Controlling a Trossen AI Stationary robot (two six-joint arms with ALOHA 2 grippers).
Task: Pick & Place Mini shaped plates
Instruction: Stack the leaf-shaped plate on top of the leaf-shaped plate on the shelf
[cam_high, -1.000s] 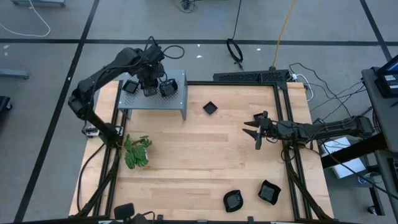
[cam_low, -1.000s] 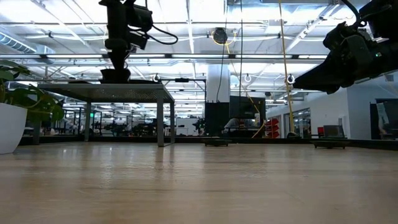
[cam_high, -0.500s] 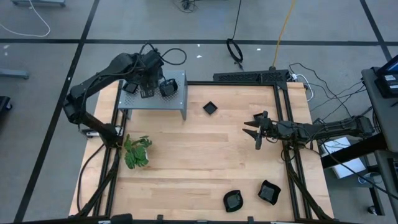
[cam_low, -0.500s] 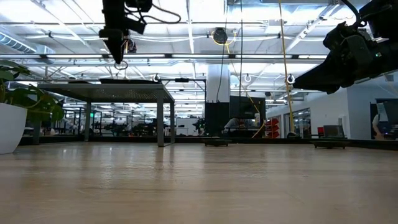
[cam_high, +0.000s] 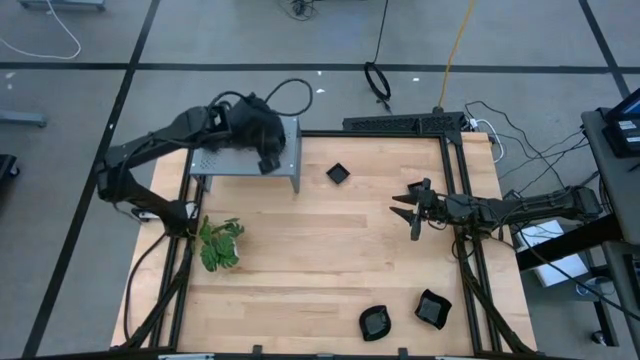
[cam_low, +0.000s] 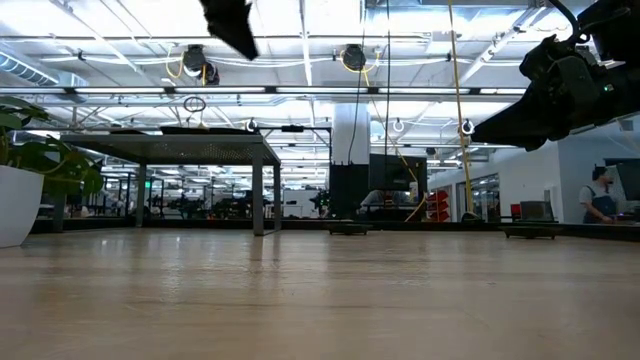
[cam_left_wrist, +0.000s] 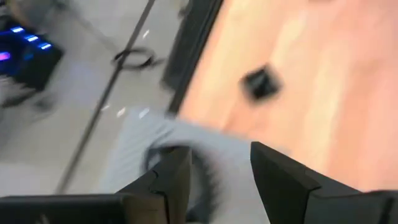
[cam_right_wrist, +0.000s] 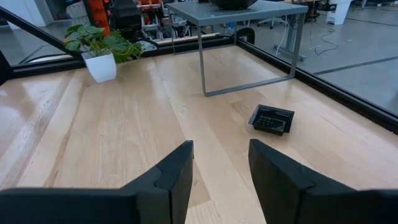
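Observation:
Four black mini shaped plates lie flat on the wooden table: one at the far middle (cam_high: 338, 173) (cam_right_wrist: 272, 118), one partly hidden by my right gripper and two at the near right (cam_high: 375, 322) (cam_high: 432, 308). Another dark plate (cam_left_wrist: 199, 171) rests on the grey perforated shelf (cam_high: 240, 165), blurred in the left wrist view; my left arm hides most of the shelf top from above. My left gripper (cam_high: 270, 158) (cam_left_wrist: 221, 174) hangs open above the shelf's right end, slanting down, with nothing between its fingers. My right gripper (cam_high: 412, 210) (cam_right_wrist: 221, 180) waits open above the table's right side.
A potted green plant (cam_high: 220, 245) stands at the table's left side, near the shelf's front. Black frame rails (cam_high: 460, 190) border the table. Bare wood stretches across the table's middle. A person (cam_low: 602, 195) stands far off in the room.
My left gripper has left a plate lying on the shelf and let go of it. It has risen clear and swung toward the shelf's right end, tipping from pointing straight down to a forward slant. The plate stays on the shelf.

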